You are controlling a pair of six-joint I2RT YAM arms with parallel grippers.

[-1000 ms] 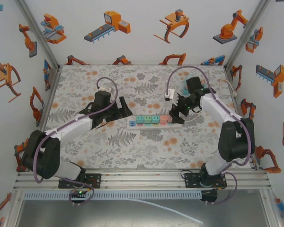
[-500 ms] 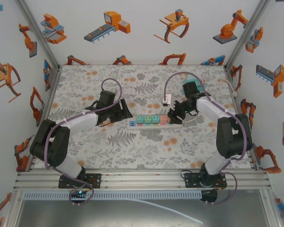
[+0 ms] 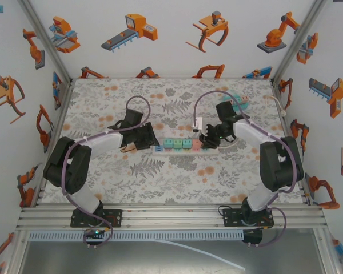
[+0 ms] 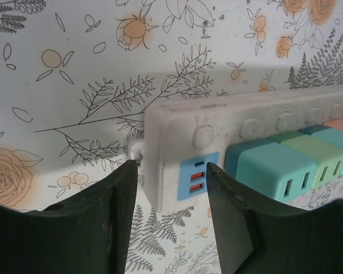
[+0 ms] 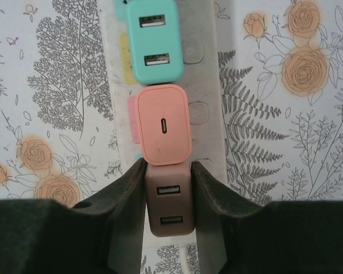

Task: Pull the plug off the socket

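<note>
1. Right wrist view, bottom centre: right claw [image 5: 169,171] pinches the brown plug [image 5: 170,211], one finger flat on each of its long sides. No gap seen either side.
2. The plug sits in the last socket at the strip's [image 5: 204,85] near end. The strip's long axis runs straight up this frame, and the claw closes across it.
3. Just above, touching the plug's top edge: a pink plug [image 5: 163,124]. Beyond that, at the upper edge, a teal plug [image 5: 151,40]. Tight row, with no room to slide along the strip.
4. Judgement: the pull must go square off the strip's face, up from the table. Tilting toward the pink one risks jamming.
5. Top view, centre: the strip [image 3: 160,149] lies left to right, with the right claw [image 3: 207,141] at its right end and the left claw [image 3: 150,138] at its left end, well apart from the plug.
6. Left wrist view: left claw [image 4: 171,171] spread, fingers either side of the strip's end [image 4: 183,142] and not gripping. Likely placed to steady the strip.
</note>
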